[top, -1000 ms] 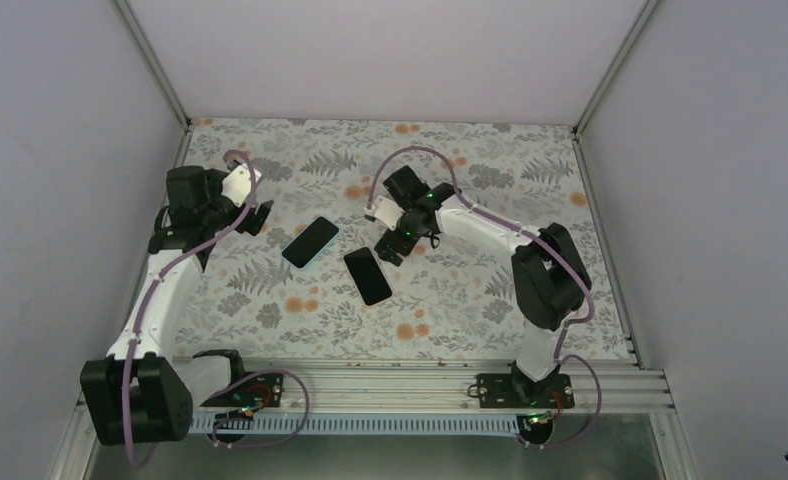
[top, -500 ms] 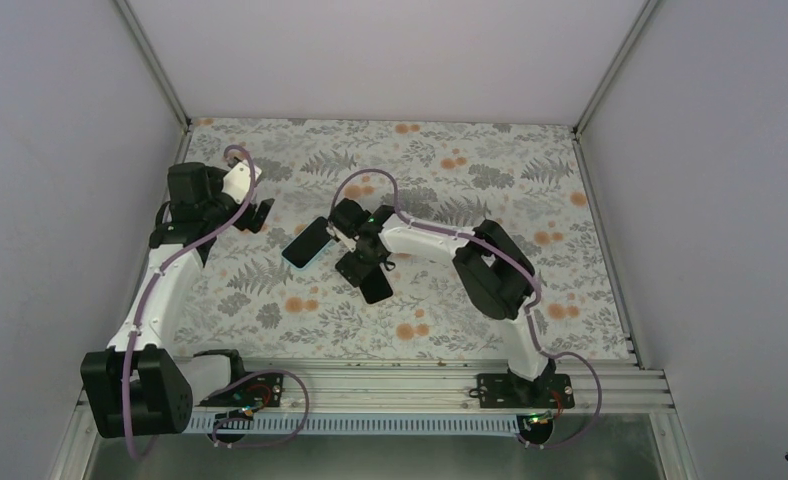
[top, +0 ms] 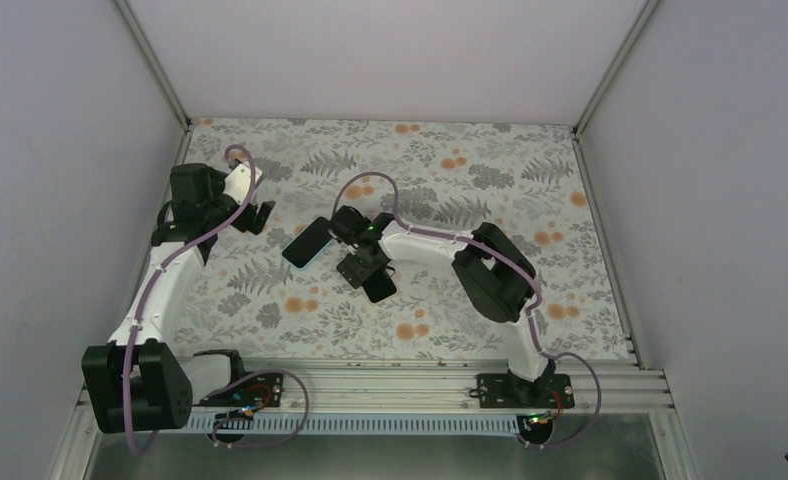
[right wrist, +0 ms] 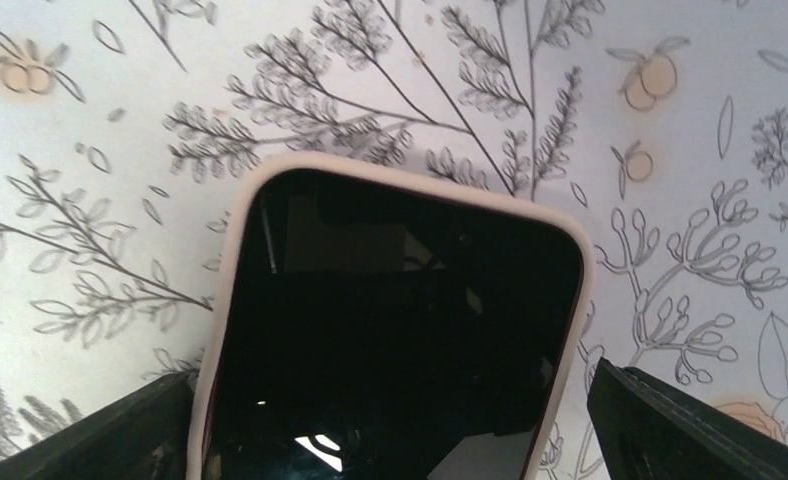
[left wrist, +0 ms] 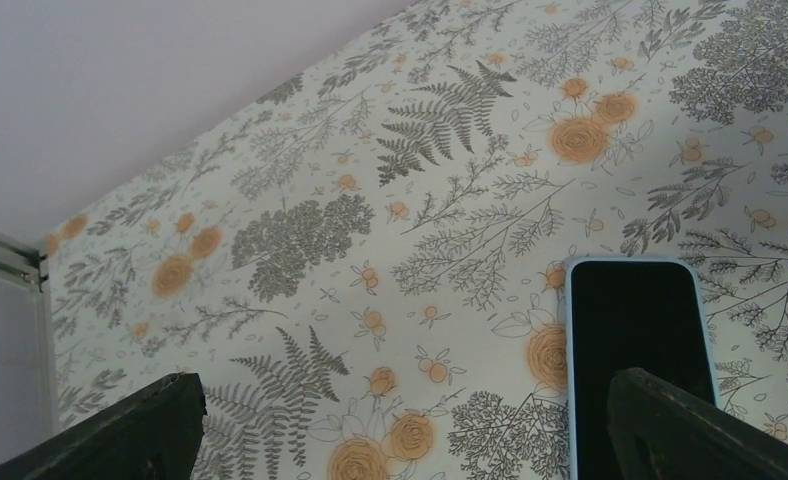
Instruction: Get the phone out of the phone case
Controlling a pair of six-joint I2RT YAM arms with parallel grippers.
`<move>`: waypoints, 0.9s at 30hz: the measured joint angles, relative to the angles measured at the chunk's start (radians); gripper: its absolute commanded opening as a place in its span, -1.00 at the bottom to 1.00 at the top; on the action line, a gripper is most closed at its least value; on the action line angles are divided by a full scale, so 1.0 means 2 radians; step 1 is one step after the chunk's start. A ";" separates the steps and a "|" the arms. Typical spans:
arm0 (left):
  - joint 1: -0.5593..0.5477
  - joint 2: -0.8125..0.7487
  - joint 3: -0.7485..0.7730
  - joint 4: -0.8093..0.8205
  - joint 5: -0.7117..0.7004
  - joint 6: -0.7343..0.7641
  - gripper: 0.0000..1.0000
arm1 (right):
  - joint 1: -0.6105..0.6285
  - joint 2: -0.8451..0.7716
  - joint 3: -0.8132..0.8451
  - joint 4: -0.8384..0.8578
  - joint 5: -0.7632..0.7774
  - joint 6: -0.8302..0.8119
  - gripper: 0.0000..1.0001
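Right gripper [right wrist: 392,388]: fingers spread wide, one at each lower corner of my wrist view. I see nothing clamped.
Between those fingers: pale-cased phone [right wrist: 390,330], screen up, dark glass, its rounded end toward the top of the frame. Its long sides run down close to both fingers [right wrist: 100,430]; I cannot tell whether they touch.
Right gripper, overhead: it sits at frame centre, over the upper end of the pale-cased phone, which lies flat and slanted on the table.
Left gripper [left wrist: 402,400]: fingers wide apart, holding nothing, only printed tabletop between them.
Left gripper, overhead: left of centre, near the left wall, apart from both phones.
Blue-cased phone [left wrist: 638,360]: lower right of the left wrist view, flat, screen up, its lower end passing behind the finger there. Overhead I find it just left of the right gripper, tilted.
Table [top: 490,170]: floral print, grey ferns and orange blossoms.
Surround: plain white walls [top: 370,50]; a metal rail [top: 400,380] along the bottom carries both arm bases.
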 measured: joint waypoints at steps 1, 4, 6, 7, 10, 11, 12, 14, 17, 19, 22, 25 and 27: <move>0.000 0.002 0.000 0.000 0.001 -0.001 1.00 | -0.004 -0.003 -0.005 0.002 -0.004 0.000 0.98; 0.000 0.005 0.000 -0.001 0.005 -0.002 1.00 | -0.022 -0.012 -0.020 0.003 -0.029 0.000 0.94; 0.000 0.005 0.000 -0.002 0.009 -0.002 1.00 | -0.037 -0.014 -0.024 -0.002 -0.048 0.000 0.86; 0.000 0.005 0.000 -0.002 0.011 -0.002 1.00 | -0.046 -0.014 -0.024 -0.006 -0.058 -0.001 0.83; 0.000 0.007 0.001 -0.004 0.014 -0.002 1.00 | -0.058 -0.018 -0.033 -0.009 -0.079 -0.005 0.76; -0.001 0.008 0.002 -0.005 0.015 -0.002 1.00 | -0.060 -0.023 -0.043 -0.004 -0.080 -0.012 0.76; -0.002 0.010 0.002 -0.005 0.016 -0.002 1.00 | -0.062 -0.031 -0.054 0.003 -0.080 -0.017 0.76; -0.005 0.011 0.002 -0.006 0.018 -0.002 1.00 | -0.063 -0.048 -0.081 0.015 -0.080 -0.027 0.75; -0.010 0.011 0.002 -0.008 0.023 -0.002 1.00 | -0.066 -0.079 -0.126 0.027 -0.080 -0.042 0.79; -0.012 0.011 0.002 -0.008 0.026 -0.002 1.00 | -0.066 -0.099 -0.153 0.034 -0.078 -0.056 0.84; -0.015 0.012 0.002 -0.007 0.032 -0.002 1.00 | -0.069 -0.123 -0.184 0.045 -0.076 -0.080 0.97; -0.017 0.017 0.002 -0.007 0.037 -0.002 1.00 | -0.072 -0.132 -0.199 0.056 -0.076 -0.104 1.00; -0.017 0.020 0.002 -0.007 0.039 -0.002 1.00 | -0.075 -0.134 -0.203 0.064 -0.079 -0.121 1.00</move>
